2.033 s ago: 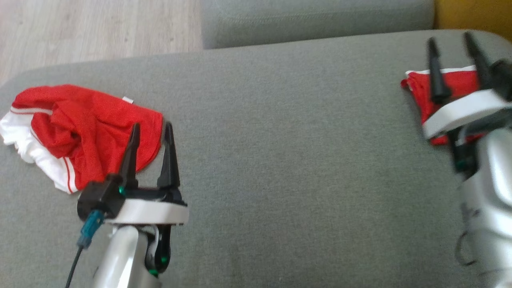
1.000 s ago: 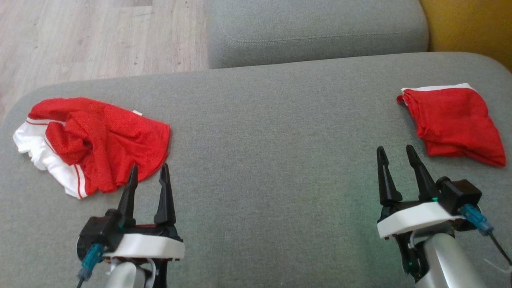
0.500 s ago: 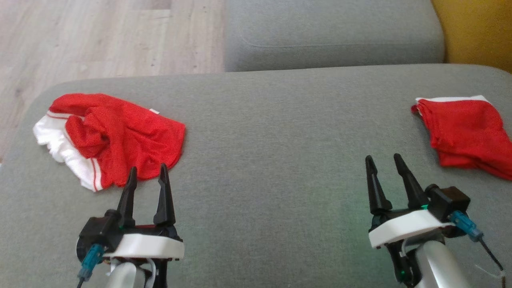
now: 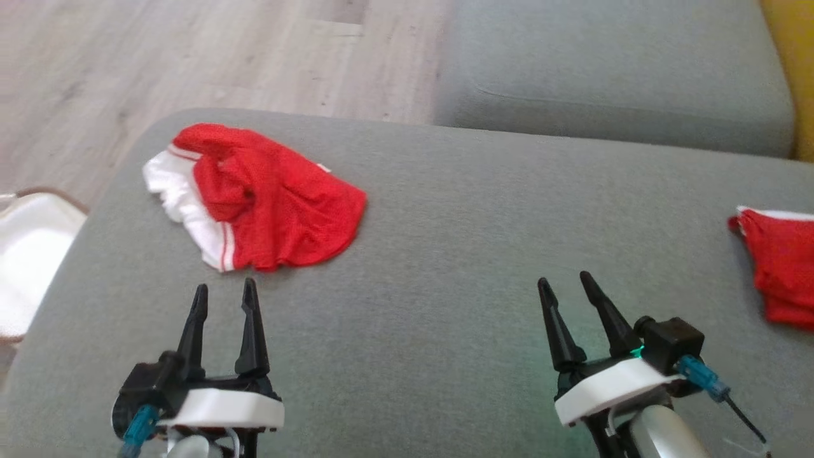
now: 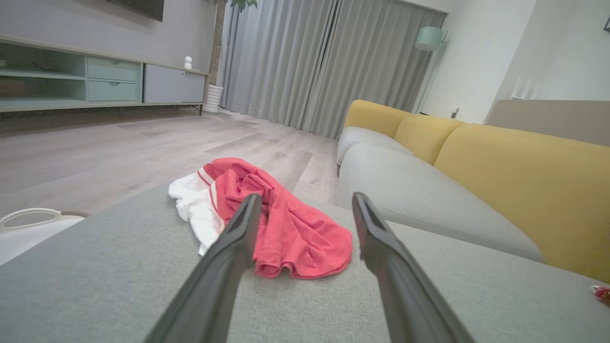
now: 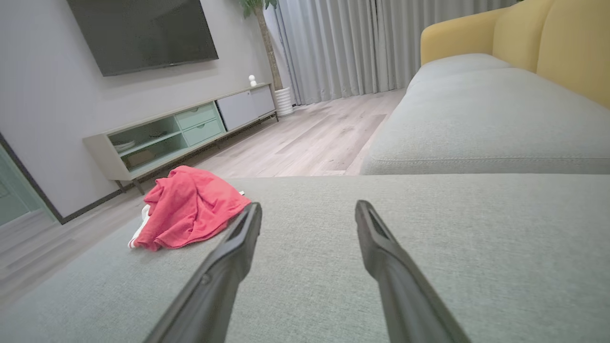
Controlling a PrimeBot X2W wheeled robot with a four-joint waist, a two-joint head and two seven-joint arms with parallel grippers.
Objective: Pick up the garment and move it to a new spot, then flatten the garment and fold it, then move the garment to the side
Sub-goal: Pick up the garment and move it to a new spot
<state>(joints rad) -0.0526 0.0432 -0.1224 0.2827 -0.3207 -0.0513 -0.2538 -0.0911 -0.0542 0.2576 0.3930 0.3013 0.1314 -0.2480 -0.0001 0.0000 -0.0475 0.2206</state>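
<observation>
While on cushion [image 4: 445,267], garment [image 4: 273,203] near white container [image 4: 32,254]

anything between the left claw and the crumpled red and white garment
No, just a bare strip of grey sofa cushion separates the open left claw from the crumpled garment, clearest in the head view.

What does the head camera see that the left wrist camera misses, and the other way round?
Head view adds the right gripper, open. Left wrist view adds curtains, a cabinet and a lamp. Shared: the crumpled red garment on the grey sofa, the wood floor, and the open left gripper.
</observation>
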